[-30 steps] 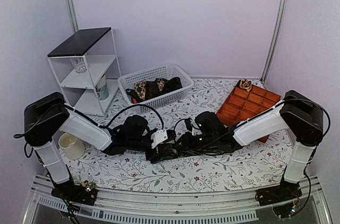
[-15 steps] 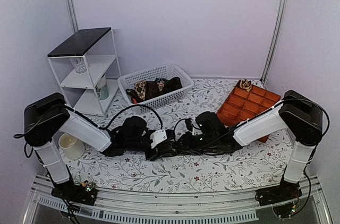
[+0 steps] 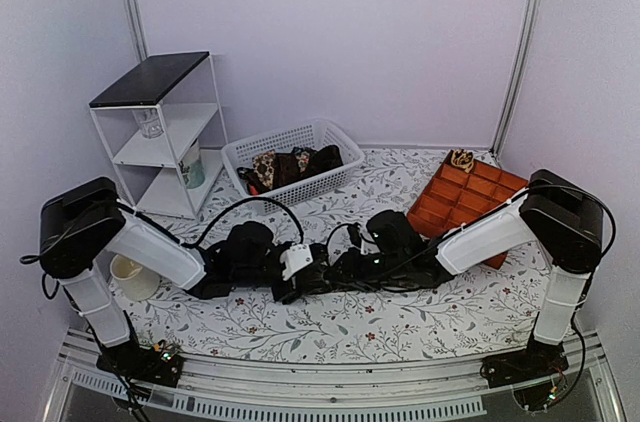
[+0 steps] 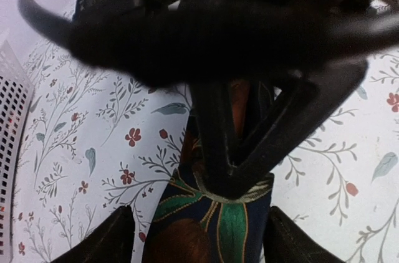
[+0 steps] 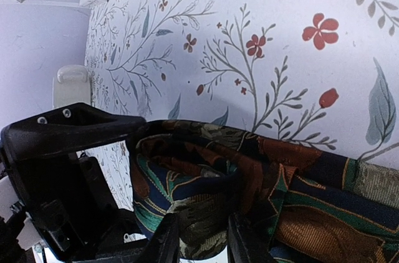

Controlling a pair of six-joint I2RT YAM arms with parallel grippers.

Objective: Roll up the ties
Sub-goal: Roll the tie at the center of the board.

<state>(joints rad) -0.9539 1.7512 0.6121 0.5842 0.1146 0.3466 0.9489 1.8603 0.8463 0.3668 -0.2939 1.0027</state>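
One dark tie (image 4: 181, 244) with green, brown and navy print lies on the floral table mid-way between the arms, its end folded into a loose roll (image 5: 206, 169). My right gripper (image 5: 202, 230) is shut on that rolled end, fabric bunched between its fingers (image 4: 215, 144). My left gripper (image 4: 199, 229) is open and straddles the folded end of the same tie, a finger on each side. In the top view the two grippers (image 3: 315, 272) (image 3: 347, 267) meet tip to tip and hide the tie. More ties (image 3: 290, 164) lie heaped in the white basket (image 3: 335, 180).
An orange compartment tray (image 3: 478, 190) sits at the right, one rolled item in its far corner. A white shelf unit (image 3: 160, 132) stands at the back left. A cream cup (image 3: 130, 277) sits near the left arm's base.
Both wrists have barely moved, with the tie between them. The left jaws have narrowed a little around the folded end. The right grip is unchanged.
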